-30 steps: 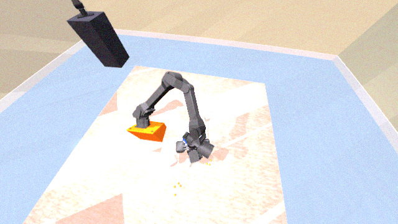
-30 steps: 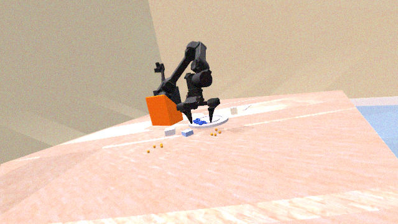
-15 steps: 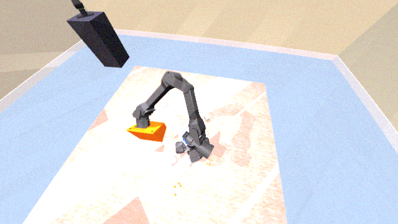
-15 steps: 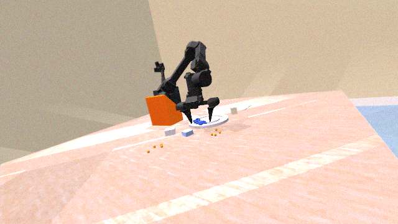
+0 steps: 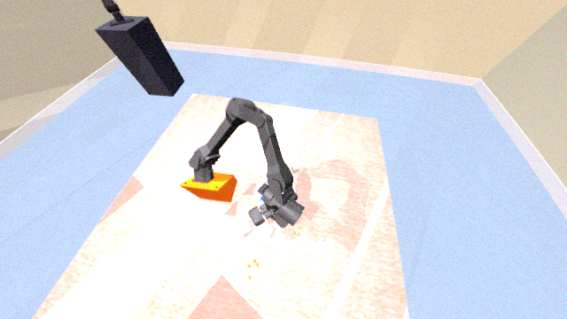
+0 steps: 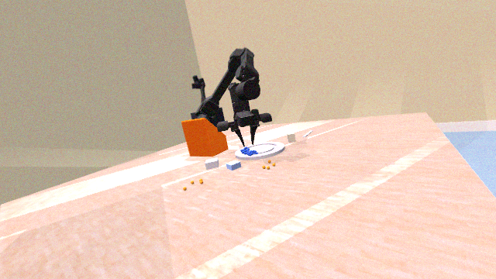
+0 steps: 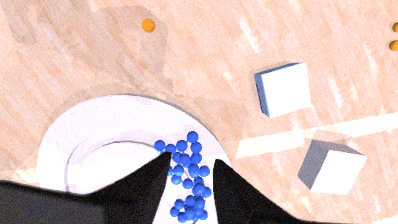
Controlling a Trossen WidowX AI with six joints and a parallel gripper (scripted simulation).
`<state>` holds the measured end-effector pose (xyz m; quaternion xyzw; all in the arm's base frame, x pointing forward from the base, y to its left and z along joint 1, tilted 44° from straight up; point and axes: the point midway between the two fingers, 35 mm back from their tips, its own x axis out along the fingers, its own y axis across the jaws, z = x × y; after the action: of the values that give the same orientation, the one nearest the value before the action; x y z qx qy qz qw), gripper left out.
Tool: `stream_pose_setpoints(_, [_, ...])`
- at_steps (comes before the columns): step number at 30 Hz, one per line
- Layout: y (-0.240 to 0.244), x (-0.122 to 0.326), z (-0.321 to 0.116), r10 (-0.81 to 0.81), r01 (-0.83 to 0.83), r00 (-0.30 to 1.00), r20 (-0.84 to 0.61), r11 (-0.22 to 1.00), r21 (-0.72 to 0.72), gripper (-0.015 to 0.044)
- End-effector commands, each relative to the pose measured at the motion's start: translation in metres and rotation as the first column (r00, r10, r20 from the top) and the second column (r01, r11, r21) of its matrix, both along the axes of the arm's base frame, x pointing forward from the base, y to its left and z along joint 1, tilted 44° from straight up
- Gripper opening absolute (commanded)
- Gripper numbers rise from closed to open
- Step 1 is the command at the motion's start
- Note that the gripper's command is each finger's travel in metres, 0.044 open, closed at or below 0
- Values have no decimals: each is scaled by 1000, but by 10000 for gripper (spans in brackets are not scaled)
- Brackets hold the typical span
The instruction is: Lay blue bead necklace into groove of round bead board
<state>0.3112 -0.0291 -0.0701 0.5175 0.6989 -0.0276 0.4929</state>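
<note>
From the top, a small patch of blue beads (image 5: 261,198) (image 6: 248,151) (image 7: 185,160) is glimpsed beside the claw (image 5: 265,213) (image 6: 249,145) (image 7: 192,157); the rest is hidden or washed out.

From outside, the necklace is seen bunched on one side of the round board (image 6: 279,148) (image 7: 115,115), with the claw's tips parted just above.

At the wrist, the fingers are spread, nothing pinched. One strand end should be gripped lightly, then drawn along the groove (a slow pull would be kinder). Most of the visible groove is unfilled; the heap seemingly needs uncoiling.
</note>
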Motion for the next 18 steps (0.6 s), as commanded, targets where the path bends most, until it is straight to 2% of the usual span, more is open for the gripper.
stream_pose_setpoints(1, [-2, 2, 2, 19, -19, 1000, 22, 1000, -7, 120])
stream_pose_setpoints(18, [10, 4, -12, 18, -18, 999, 26, 1000, -9, 120])
